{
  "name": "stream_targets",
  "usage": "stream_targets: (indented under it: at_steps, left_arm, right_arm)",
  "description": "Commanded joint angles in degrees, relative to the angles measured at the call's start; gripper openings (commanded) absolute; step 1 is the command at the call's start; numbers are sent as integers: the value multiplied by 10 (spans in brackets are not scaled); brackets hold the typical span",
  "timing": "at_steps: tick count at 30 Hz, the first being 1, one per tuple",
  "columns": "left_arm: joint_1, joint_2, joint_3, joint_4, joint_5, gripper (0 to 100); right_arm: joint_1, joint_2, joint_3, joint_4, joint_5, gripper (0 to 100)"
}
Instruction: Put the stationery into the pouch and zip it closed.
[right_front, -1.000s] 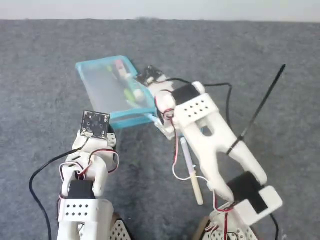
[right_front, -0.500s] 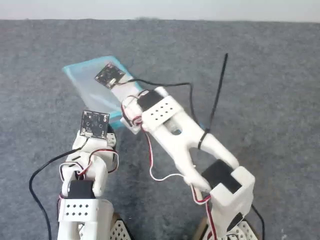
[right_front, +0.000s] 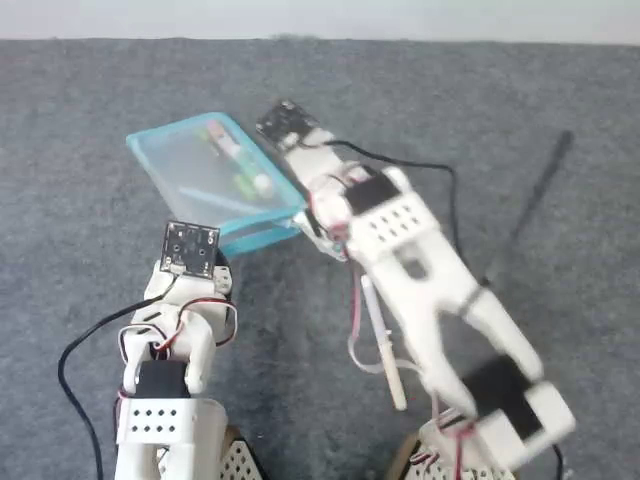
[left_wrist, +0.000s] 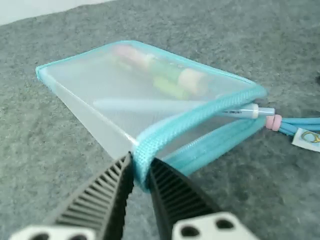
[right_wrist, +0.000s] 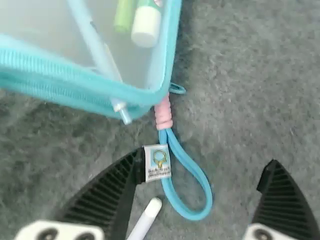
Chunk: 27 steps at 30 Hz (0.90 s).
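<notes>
Loading stage, with left end effector (left_wrist: 139, 167) clamped on pouch (left_wrist: 125, 90) and right end effector (right_wrist: 205, 165) spread open; next, collect loose pen (right_front: 385, 350).

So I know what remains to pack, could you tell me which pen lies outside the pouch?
The white pen with the tan end, lying on the grey mat; the blue pen, green marker and pink marker sit inside the pouch.

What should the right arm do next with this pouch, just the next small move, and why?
Probably lower the open right claw onto the white-and-tan pen on the grey carpet: it lies outside the translucent turquoise-trimmed pouch, whose mouth gapes while the left claw pinches its zipper edge.
</notes>
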Motion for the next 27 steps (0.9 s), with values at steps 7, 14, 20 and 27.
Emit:
stream_targets:
  at_steps: [7, 14, 20, 27]
  left_arm:
    - [-1, -9, -19, -17, -4, 13]
    - [0, -9, 9, -68, -1, 86]
    - [-1, -9, 26, -103, 0, 180]
    - [0, -9, 26, -105, 0, 36]
  right_arm:
    - [14, -340, 319, -66, 13, 351]
    - [9, -485, 465, -82, 25, 351]
    - [20, -539, 549, -128, 35, 351]
    - [20, -554, 564, -131, 33, 351]
